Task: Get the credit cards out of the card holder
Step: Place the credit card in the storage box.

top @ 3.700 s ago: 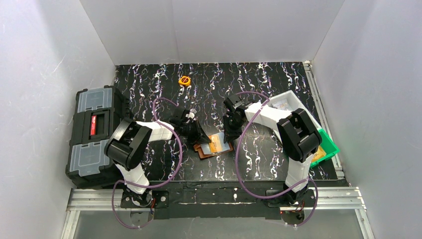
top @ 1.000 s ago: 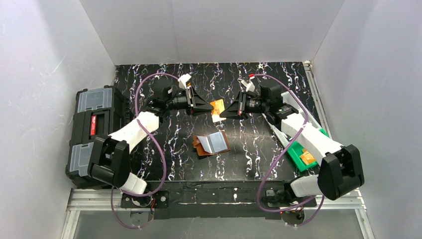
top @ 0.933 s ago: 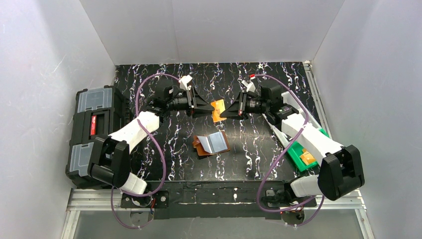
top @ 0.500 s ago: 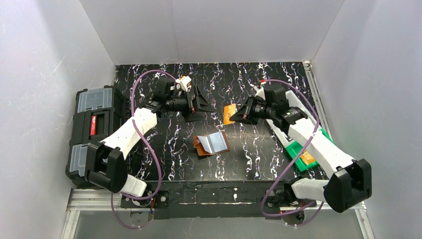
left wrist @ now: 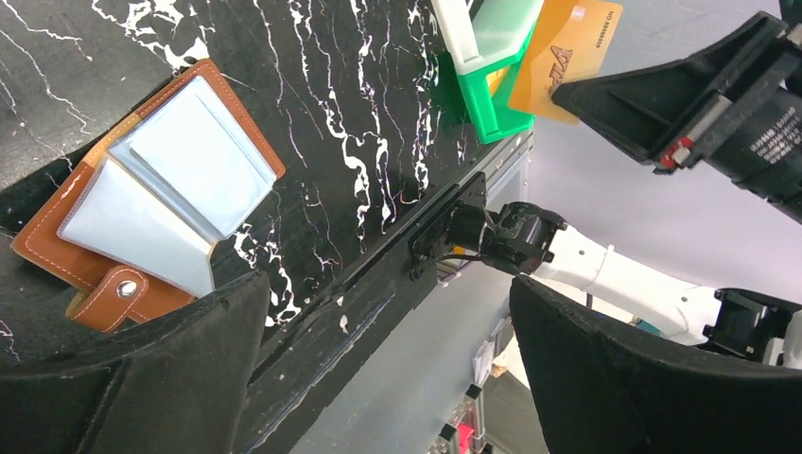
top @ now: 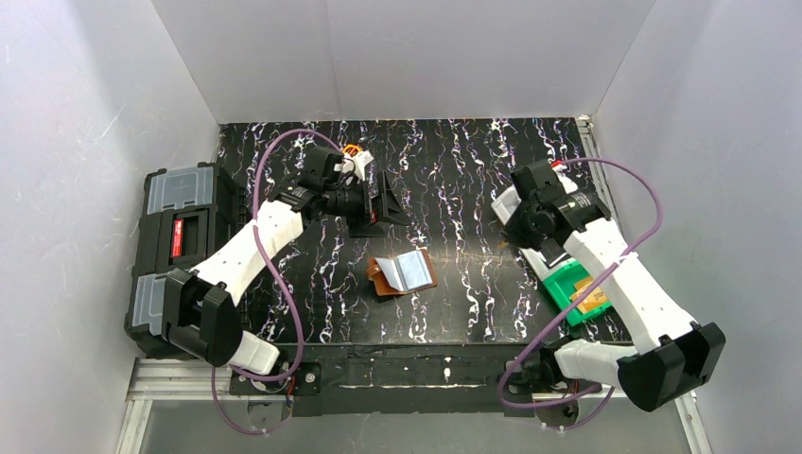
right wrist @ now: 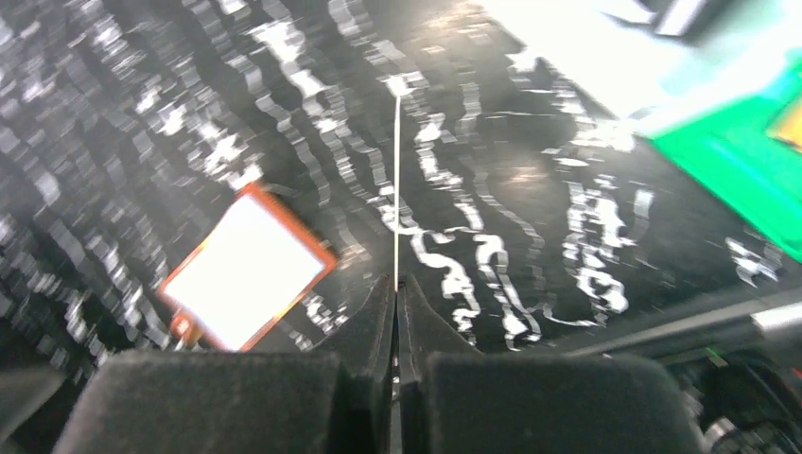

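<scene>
The green bin sits under the right forearm, just behind and to the right of the right gripper. Orange-tan flat pieces lie in it; what they are is too small to tell. A white tray butts against the bin's far end, and the arm hides most of what is in it. The black toolbox stands shut, well to the left of the left gripper.

The card holder lies open on the black marbled table, between the two arms and on the base side of both grippers. It is nearer to the left one. Both leaves face up and show pale blue-grey clear pockets. Its long axis runs across the table and rises slightly toward the right gripper's side. The snap tab is on the end toward the left arm.

The right gripper's fingers are pressed together on one orange-tan credit card, held in the air over the bare table, short of the green bin. From its own wrist camera the card is edge-on, a thin line running straight out from the fingertips. From the left wrist camera its printed face shows, long axis tilted up and to the right.

The left gripper's fingers are spread wide and hold nothing. It hangs above the table on the far side of the card holder.
</scene>
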{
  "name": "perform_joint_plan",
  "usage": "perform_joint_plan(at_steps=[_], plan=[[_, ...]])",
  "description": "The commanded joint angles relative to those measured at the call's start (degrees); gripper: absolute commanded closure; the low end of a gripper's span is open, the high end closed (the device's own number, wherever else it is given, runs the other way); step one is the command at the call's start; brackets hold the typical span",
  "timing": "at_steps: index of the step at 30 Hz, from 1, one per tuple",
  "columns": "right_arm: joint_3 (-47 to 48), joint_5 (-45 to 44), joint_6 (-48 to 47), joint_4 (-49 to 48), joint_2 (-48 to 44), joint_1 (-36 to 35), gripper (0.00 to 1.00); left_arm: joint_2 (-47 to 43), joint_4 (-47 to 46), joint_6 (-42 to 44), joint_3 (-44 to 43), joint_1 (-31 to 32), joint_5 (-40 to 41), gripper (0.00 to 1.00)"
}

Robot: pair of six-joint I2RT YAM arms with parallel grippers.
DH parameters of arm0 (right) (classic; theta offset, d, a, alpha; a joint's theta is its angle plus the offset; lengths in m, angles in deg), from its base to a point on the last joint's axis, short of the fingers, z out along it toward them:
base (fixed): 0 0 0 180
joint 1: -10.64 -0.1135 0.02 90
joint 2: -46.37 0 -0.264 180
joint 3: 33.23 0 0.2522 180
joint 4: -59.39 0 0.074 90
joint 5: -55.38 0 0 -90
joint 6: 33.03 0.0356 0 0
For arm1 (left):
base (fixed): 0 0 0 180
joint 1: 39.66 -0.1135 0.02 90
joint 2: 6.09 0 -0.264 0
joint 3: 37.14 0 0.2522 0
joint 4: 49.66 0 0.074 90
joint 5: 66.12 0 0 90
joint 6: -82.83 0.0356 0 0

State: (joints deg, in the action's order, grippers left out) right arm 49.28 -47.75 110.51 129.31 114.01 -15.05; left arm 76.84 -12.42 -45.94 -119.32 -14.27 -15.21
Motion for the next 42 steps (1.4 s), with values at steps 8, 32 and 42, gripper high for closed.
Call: perform_joint_plan(at_steps=[8, 32, 42], plan=[[6.96, -24.27, 19.81, 34.85, 10.11, 7.24, 0.99, 0.53, 4.51, 2.92, -3.74, 2.29, -0.09, 0.02], [-0.9, -28.11, 12.62, 25.23, 17.57, 28.3, 0.99, 3.16, 7.45, 4.08, -6.47, 2.83, -0.67, 0.02], [-0.01, -27.38, 8.3, 23.38, 17.47, 29.05, 0.24, 3.76, 7.45, 4.16, -6.86, 2.9, -1.2, 0.02]])
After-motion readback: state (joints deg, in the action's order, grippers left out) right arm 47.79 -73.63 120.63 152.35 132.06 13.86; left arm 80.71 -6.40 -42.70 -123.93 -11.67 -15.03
